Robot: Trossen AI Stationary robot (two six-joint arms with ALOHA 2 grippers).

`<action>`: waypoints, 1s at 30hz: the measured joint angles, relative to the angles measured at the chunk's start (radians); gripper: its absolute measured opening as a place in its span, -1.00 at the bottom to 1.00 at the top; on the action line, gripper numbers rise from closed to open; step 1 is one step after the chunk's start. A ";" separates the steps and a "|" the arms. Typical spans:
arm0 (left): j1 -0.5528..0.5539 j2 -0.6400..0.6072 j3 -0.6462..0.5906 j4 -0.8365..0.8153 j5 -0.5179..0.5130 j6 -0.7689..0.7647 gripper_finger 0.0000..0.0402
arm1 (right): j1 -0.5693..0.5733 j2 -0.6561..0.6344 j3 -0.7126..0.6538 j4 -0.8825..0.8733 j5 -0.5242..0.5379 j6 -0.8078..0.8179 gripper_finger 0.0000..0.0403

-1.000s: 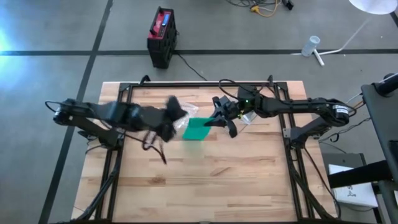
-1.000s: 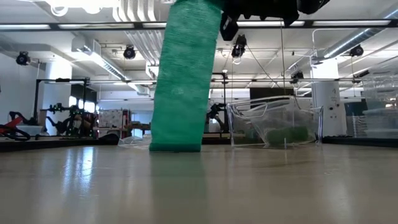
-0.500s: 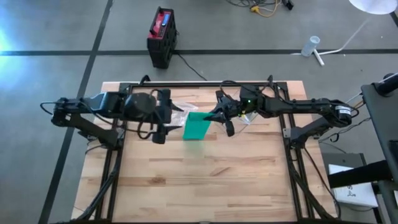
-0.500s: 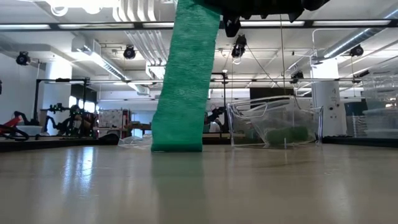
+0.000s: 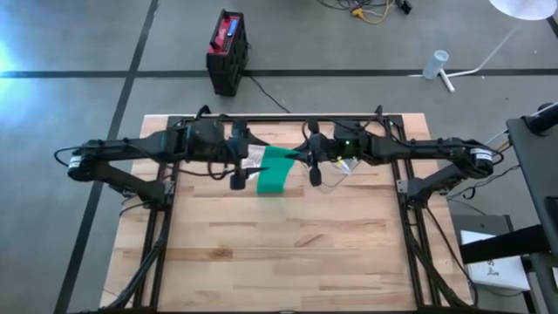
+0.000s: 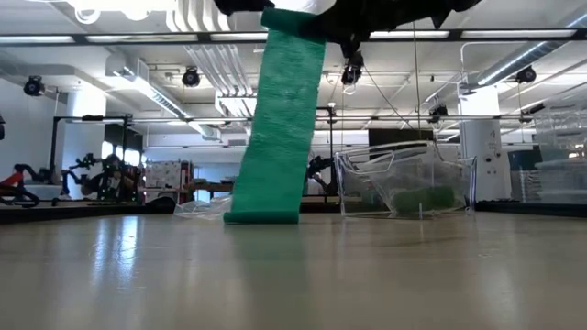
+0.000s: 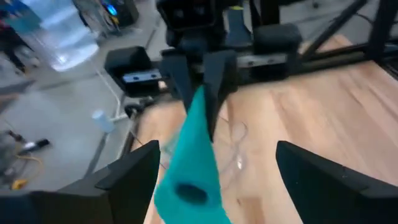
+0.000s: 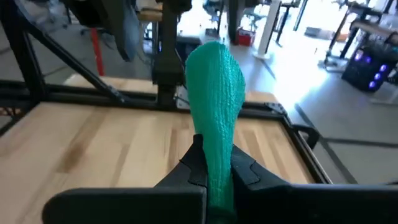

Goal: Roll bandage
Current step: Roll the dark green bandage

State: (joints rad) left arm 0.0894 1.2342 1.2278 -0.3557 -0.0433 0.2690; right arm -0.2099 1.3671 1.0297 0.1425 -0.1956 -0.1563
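The wooden table (image 5: 279,253) carries both dark arms reaching in toward its far middle, where a green bandage (image 5: 277,171) hangs as a long strip from above, its lower end resting on the tabletop near a clear plastic box (image 6: 404,188). The right gripper (image 8: 214,171) has its fingers pressed together on the upper end of the bandage, pinching the strip so it drapes away from it. The left gripper (image 7: 214,180) faces it from the other side with its fingers spread wide on either side of the strip, touching nothing.
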 joint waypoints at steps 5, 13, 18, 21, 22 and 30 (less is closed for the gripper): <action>0.046 -0.006 -0.101 0.197 -0.077 0.079 0.56 | 0.025 0.008 0.091 -0.210 0.128 -0.037 -0.98; 0.066 0.037 -0.159 0.271 -0.045 0.101 0.48 | 0.056 0.009 0.163 -0.329 0.175 -0.046 -0.96; 0.072 0.062 -0.159 0.309 -0.039 0.121 0.40 | 0.057 0.009 0.159 -0.332 0.175 -0.054 -0.96; 0.088 0.087 -0.159 0.314 0.003 0.112 0.33 | 0.062 0.009 0.159 -0.333 0.173 -0.067 -0.96; 0.096 0.091 -0.160 0.313 0.021 0.097 0.30 | 0.062 0.009 0.159 -0.332 0.170 -0.071 -0.96; 0.159 0.103 -0.159 0.322 0.196 0.003 -0.37 | 0.064 0.009 0.159 -0.359 0.173 -0.099 -0.96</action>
State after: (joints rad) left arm 0.2482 1.3369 1.0683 -0.0339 0.1527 0.2718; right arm -0.1463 1.3758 1.1885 -0.2162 -0.0227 -0.2553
